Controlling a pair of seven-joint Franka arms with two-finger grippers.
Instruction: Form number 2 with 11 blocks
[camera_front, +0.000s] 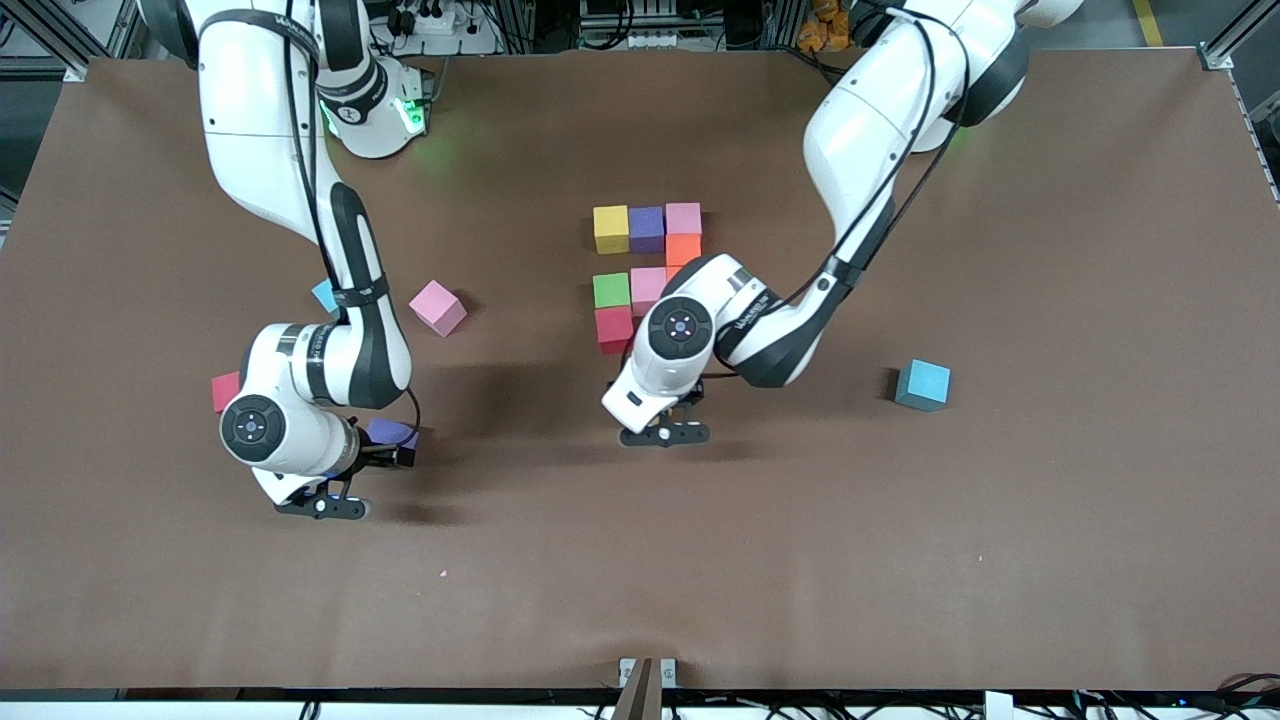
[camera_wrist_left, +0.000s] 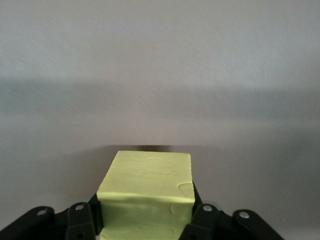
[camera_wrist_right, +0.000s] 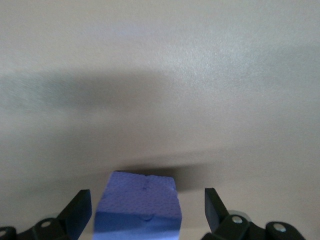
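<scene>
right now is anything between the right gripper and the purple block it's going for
Nothing visible is. The right gripper is open with the purple block already between its fingers, a gap showing on each side. The left gripper is shut on a yellow-green block near the half-built number 2.

I see a row of three blocks (camera_front: 647, 229) mid-surface. A fourth block (camera_front: 683, 248) touches its end nearer the left arm, on the camera side. Nearer still sits a row of three of blocks (camera_front: 611, 290), then a single block (camera_front: 614, 328). The left tool (camera_wrist_left: 145, 220) grips a held block (camera_wrist_left: 147, 185) over the surface just nearer the camera. The right tool (camera_wrist_right: 147, 210) straddles a low block (camera_wrist_right: 137, 210), fingers apart, with three loose blocks (camera_front: 437, 307) around its arm. A lone block (camera_front: 922, 385) lies toward the left arm's end.
</scene>
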